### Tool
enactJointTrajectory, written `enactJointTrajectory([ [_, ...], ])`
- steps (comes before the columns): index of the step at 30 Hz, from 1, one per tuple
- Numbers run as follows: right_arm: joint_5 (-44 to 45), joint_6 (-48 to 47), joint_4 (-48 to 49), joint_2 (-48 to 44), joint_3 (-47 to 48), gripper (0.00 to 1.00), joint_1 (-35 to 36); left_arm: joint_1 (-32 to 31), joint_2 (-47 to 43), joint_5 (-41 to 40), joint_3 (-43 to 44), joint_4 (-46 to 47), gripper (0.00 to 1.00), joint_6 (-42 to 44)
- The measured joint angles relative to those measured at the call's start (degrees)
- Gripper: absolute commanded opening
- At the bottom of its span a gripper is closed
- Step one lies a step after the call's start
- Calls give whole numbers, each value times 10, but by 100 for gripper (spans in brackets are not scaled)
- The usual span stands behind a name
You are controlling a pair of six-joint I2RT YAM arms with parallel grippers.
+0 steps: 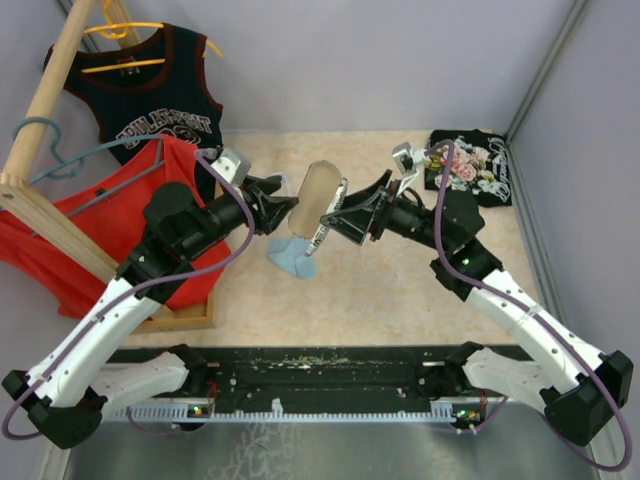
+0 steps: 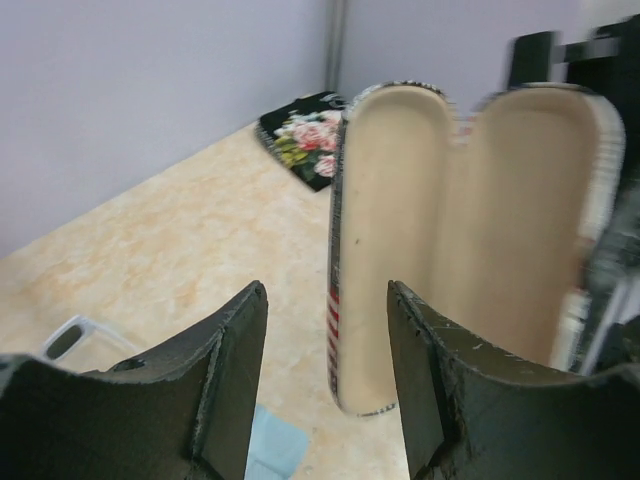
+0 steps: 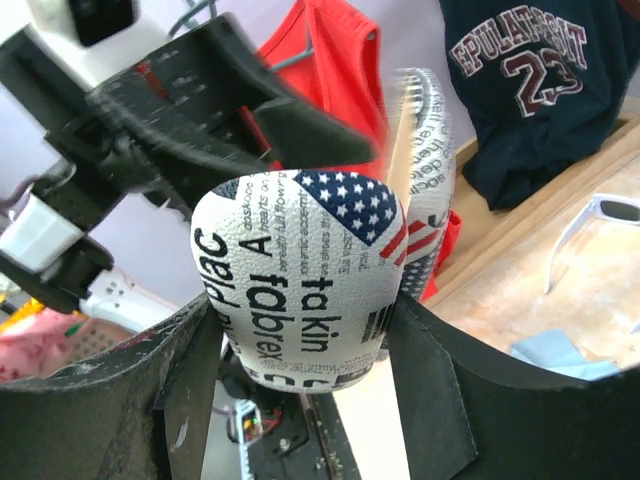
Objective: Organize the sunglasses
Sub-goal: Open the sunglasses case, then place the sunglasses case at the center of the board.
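Note:
The flag-print case [image 1: 318, 195] hangs open in the air over the middle of the table. My right gripper [image 1: 343, 216] is shut on one half of it. The right wrist view shows the printed shell [image 3: 300, 260] between the jaws of my right gripper [image 3: 305, 305]. The left wrist view shows its empty beige lining [image 2: 480, 230]. My left gripper [image 1: 285, 207] is open and empty just left of the case, its jaws [image 2: 327, 300] apart from it. The white sunglasses [image 2: 72, 337] lie on the table by the rack [image 3: 598, 212]; the top view partly hides them. A light-blue cloth [image 1: 295, 255] lies below the case.
A wooden rack [image 1: 45, 215] stands at the left with a red shirt [image 1: 60, 250] and a dark jersey [image 1: 150, 85] on hangers. A black floral garment [image 1: 472, 165] lies at the back right. Walls close the back and right sides.

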Motion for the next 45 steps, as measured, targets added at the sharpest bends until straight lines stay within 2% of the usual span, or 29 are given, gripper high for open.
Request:
enactJointTrajectory([
  [3, -39, 15, 17, -2, -1, 0, 8, 7, 10, -28, 0, -7, 57, 8],
  [7, -48, 19, 17, -3, -4, 0, 8, 5, 24, -35, 0, -14, 57, 9],
  [20, -15, -22, -55, -18, -2, 0, 13, 5, 20, -11, 0, -43, 65, 10],
  [31, 59, -96, -218, 9, 57, 0, 13, 9, 3, -8, 0, -52, 65, 14],
  [39, 104, -192, -416, 129, 169, 0, 1, 9, -42, -53, -28, -79, 65, -2],
  [45, 55, -236, -500, 223, 178, 0, -57, 9, -71, -103, -90, -103, 65, -30],
])
